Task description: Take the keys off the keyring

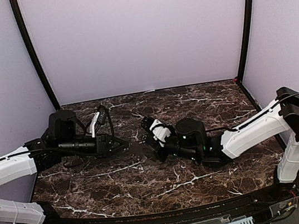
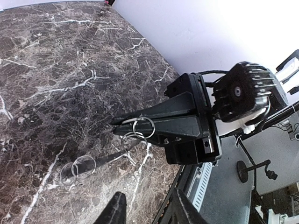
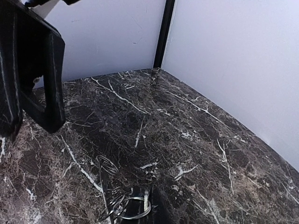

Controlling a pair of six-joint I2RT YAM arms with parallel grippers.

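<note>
Though unseen overhead, keyring (image 2: 143,127) shows wrist-side.

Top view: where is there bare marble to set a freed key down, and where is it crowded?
Bare: the far strip along the back wall, and the near strip between the arms and the table's front edge. Crowded: the centre, where the left claw faces the right claw, which is shut on the keyring, with more rings hanging from it.

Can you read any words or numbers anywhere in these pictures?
None. No word, number or label can be read on the marble table, the keyring in the right pincer, or the other rings hanging from it.
</note>
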